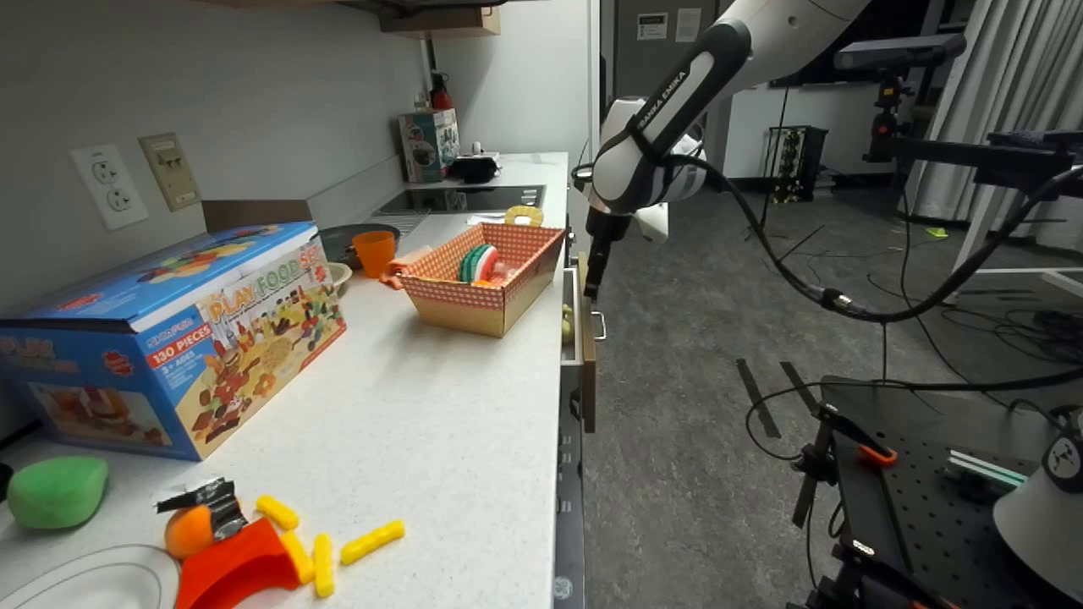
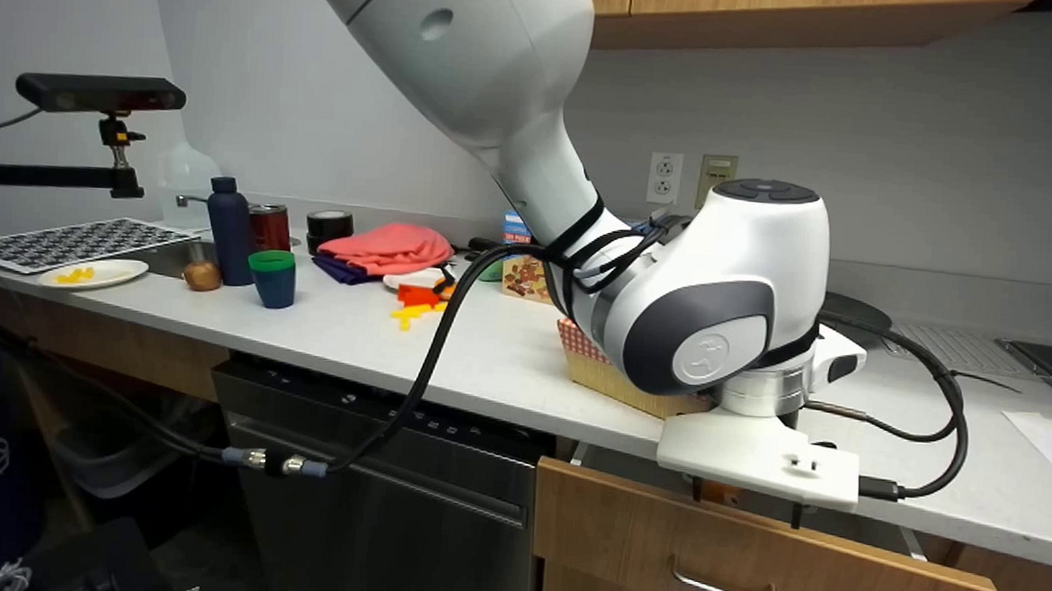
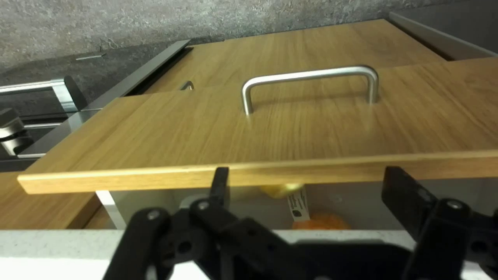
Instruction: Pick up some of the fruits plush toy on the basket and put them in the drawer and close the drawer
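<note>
The drawer (image 1: 590,381) stands pulled out below the counter, its wooden front (image 2: 640,527) facing the room. Inside it, in the wrist view, lie an orange plush toy (image 3: 321,222) with a white tag and a yellow toy (image 3: 278,190), both partly hidden. The basket (image 1: 474,318) rests on the counter near its edge, holding a green, white and red fruit toy (image 1: 479,264); more of its contents is hard to make out. My gripper (image 3: 308,171) points down over the drawer near its front panel, fingers wide apart and nothing between them. It appears open in an exterior view (image 2: 747,507) too.
A metal handle (image 3: 311,76) juts from the drawer front. The counter edge (image 3: 50,239) overhangs the drawer's back. On the counter are a cardboard toy box (image 1: 245,338), an orange cup (image 1: 374,253), a green blob (image 1: 57,492) and red and yellow plastic toys (image 1: 241,562).
</note>
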